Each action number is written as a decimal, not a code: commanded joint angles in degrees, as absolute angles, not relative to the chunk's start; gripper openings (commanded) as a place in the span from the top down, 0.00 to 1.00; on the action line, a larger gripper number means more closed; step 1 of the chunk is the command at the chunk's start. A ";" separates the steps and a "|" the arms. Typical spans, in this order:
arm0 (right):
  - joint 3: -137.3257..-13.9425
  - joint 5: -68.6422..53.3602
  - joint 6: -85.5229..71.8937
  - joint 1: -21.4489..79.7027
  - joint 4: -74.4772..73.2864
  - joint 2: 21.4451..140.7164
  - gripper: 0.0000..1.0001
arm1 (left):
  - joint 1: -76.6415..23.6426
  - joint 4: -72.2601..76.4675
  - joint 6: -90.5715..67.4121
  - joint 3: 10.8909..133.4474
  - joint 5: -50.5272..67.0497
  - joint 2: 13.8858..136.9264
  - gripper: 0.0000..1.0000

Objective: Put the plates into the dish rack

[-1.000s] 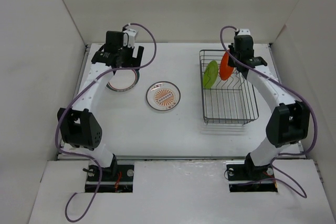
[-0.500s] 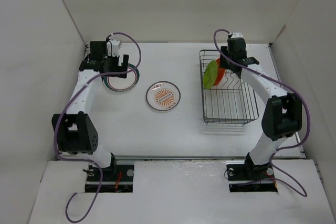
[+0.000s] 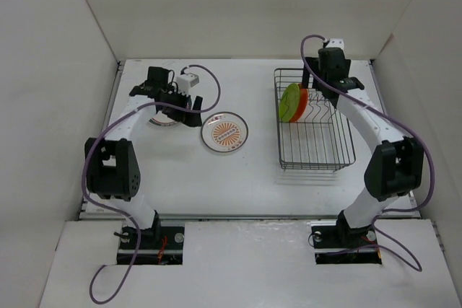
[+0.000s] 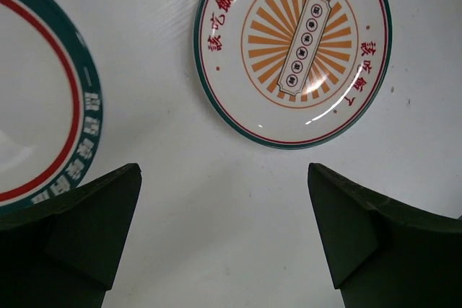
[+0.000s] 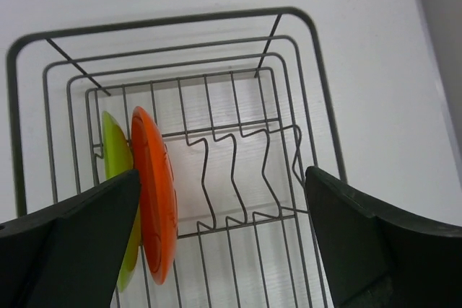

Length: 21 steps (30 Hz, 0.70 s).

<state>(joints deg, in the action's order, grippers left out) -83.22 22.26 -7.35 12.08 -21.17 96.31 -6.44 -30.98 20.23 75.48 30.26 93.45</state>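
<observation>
Starting nearest the arm bases, the table (image 3: 216,178) in front is bare, and a bit further out the sunburst plate (image 3: 224,132) lies flat exactly where it was a second ago. The ringed plate (image 4: 36,128) is just to its left, also flat and not picked up. The left gripper (image 4: 222,178) has swung from the far side of that ringed plate and now hangs over the gap between the two plates, jaws spread wide with nothing in them, so it's hard to call which one it's after. The real change is at the far end. The right gripper (image 5: 221,174) had the orange plate (image 5: 154,192) pinched above the dish rack (image 3: 317,146) a second ago, and now its fingers are wide apart and the plate stands on edge in the slots, right up against the green plate (image 5: 114,160). So it looks like two plates are racked and two are left, roughly halfway.
</observation>
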 commanded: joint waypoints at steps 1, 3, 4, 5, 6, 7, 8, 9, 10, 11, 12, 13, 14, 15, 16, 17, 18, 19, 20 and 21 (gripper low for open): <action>-84.12 24.18 -8.17 12.39 -20.92 89.75 0.00 | -7.12 -32.70 21.54 75.14 33.40 98.25 0.00; -82.19 22.07 -8.17 12.39 -20.13 86.68 0.00 | -7.65 -32.70 21.53 75.67 33.92 100.97 0.00; -81.31 19.62 -7.56 12.39 -19.43 85.44 0.00 | -8.17 -32.17 21.53 75.67 33.93 101.86 0.00; -80.34 18.21 -7.56 12.39 -18.73 84.30 0.00 | -8.17 -31.65 21.01 76.28 33.93 102.56 0.00; -78.33 16.54 -7.04 12.39 -16.98 81.94 0.00 | -8.17 -31.64 21.01 77.07 34.62 103.35 0.01; -77.01 14.70 -7.03 12.39 -15.66 80.70 0.00 | -8.17 -31.64 21.01 77.08 34.63 105.01 0.01; -75.51 10.50 -6.07 12.39 -13.82 79.64 0.00 | -8.17 -31.03 20.48 77.78 35.33 105.90 0.01; -74.02 8.81 -6.06 12.39 -10.84 78.67 0.00 | -8.17 -31.03 20.48 78.83 35.85 106.78 0.01; -71.92 7.48 -5.54 12.39 -9.85 77.36 0.00 | -8.17 -31.03 20.48 79.36 35.86 108.61 0.01; -71.29 5.64 -5.54 12.39 -9.32 77.34 0.00 | -8.17 -31.03 19.96 79.37 36.64 109.50 0.01; -70.76 5.02 -5.54 12.39 -8.79 76.65 0.00 | -8.17 -31.03 19.95 80.32 37.35 110.21 0.02; -70.06 5.01 -5.54 12.39 -8.79 76.64 0.00 | -8.70 -31.03 19.34 81.03 37.35 110.82 0.04; -70.05 4.31 -5.54 12.39 -8.79 76.03 0.00 | -8.70 -31.03 19.34 81.04 37.35 111.87 0.04; -70.05 3.78 -5.54 12.91 -8.79 76.03 0.00 | -8.70 -31.03 18.73 81.56 37.96 111.88 0.04; -69.53 3.78 -5.54 12.92 -8.79 76.03 0.00 | -8.70 -31.03 18.72 81.56 37.97 112.58 0.07; -69.52 3.78 -5.54 12.92 -8.79 75.42 0.00 | -8.70 -30.42 18.72 82.08 37.97 113.28 0.07; -69.52 3.78 -5.54 13.44 -8.79 75.41 0.00 | -9.22 -30.41 18.72 82.09 37.97 113.29 0.07; -69.00 3.26 -5.54 13.45 -8.27 75.41 0.00 | -9.23 -30.41 18.20 82.79 37.97 114.16 0.10; -68.99 3.25 -5.54 13.45 -8.26 75.41 0.00 | -9.23 -29.89 18.19 82.79 37.97 114.17 0.15; -68.99 3.25 -5.54 13.45 -8.26 75.41 0.00 | -9.23 -29.88 18.19 83.32 38.66 114.87 0.15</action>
<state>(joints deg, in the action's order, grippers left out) -68.82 5.28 -6.20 12.69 -12.36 76.86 -8.69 -30.06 18.72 80.88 36.05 114.13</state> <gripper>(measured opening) 0.998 0.855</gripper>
